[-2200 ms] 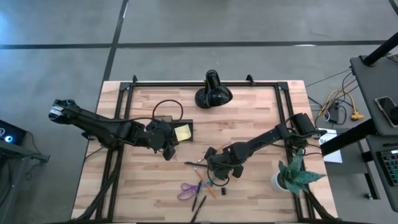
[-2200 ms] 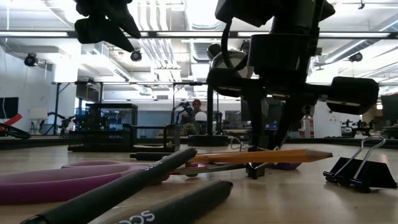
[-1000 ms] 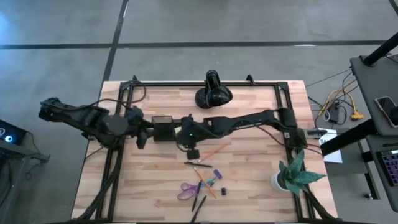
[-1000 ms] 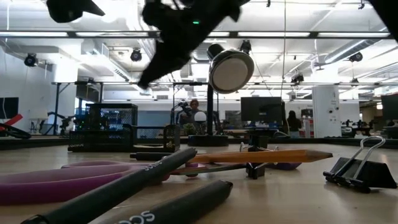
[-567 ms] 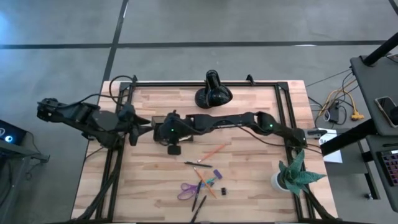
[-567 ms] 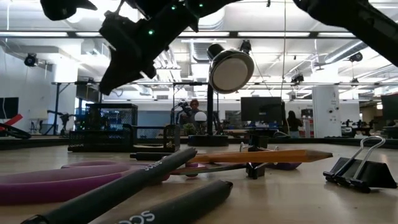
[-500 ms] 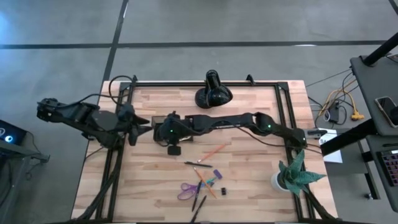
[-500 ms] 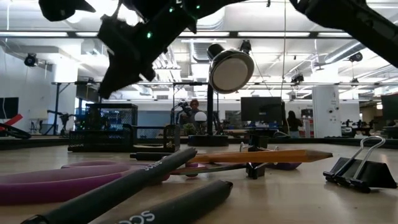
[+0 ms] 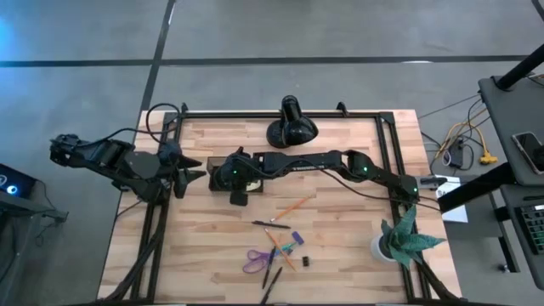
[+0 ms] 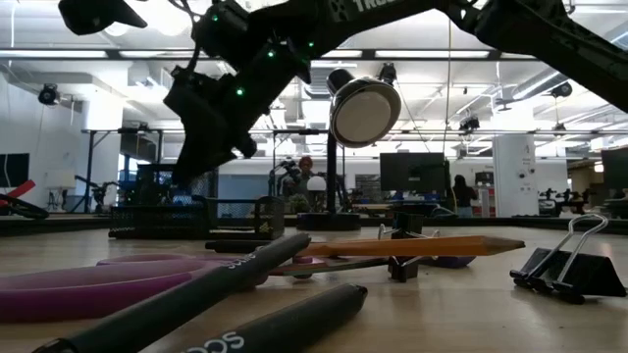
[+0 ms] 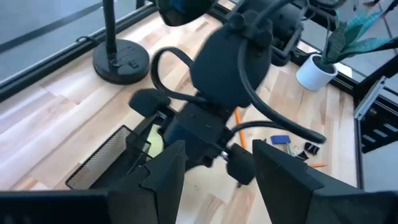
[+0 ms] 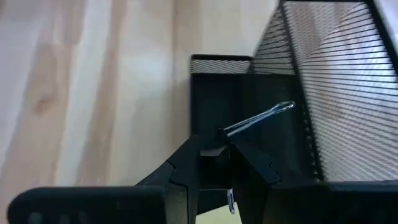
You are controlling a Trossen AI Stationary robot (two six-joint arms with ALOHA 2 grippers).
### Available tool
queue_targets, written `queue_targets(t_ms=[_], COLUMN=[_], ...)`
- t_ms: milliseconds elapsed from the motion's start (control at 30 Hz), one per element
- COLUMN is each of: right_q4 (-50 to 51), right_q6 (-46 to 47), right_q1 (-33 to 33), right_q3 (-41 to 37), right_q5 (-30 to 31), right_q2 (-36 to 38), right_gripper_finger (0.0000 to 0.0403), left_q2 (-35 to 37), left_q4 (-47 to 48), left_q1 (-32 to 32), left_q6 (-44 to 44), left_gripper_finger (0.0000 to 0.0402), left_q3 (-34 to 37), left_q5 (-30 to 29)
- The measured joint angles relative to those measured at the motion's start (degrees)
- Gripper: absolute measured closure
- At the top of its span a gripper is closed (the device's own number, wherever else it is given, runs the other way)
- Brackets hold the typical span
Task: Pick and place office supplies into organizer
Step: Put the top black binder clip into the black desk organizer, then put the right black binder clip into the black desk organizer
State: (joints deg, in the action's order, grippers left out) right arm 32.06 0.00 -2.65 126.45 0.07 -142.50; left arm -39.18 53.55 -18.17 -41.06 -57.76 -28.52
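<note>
The right gripper (image 12: 214,152), nearly closed, pinches what seems a small binder clip (image 12: 249,124) over the mesh organizer (image 12: 323,93). The left gripper (image 11: 214,165) waits left, fingers apart, empty.

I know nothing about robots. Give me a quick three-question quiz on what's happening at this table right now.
1. True or false: the right gripper holds a clip over the organizer.
2. What colour are the handles of the scissors? A. purple B. green C. red
3. Fill in: the left gripper waits near the table's left side with its jaws ____.

Key: 1 true; 2 A; 3 open.
</note>
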Motion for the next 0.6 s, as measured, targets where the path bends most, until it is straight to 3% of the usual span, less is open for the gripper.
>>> queue_targets(t_ms=[300,600], right_q4=[-5.31,-5.21], right_q6=[-0.46,-0.37], right_q1=[-0.17,-0.13], right_q3=[-0.59,-0.61], right_q5=[0.23,4.86], right_q2=[-2.47,-2.75], right_gripper_finger=[0.0325,0.0242], left_q2=[0.07,-0.04], left_q4=[-0.02,-0.05], left_q1=[0.07,0.04], left_q6=[-0.02,-0.31], left_gripper_finger=[0.0233,0.0233], left_q3=[0.00,0.00], left_q5=[-0.74,-0.76])
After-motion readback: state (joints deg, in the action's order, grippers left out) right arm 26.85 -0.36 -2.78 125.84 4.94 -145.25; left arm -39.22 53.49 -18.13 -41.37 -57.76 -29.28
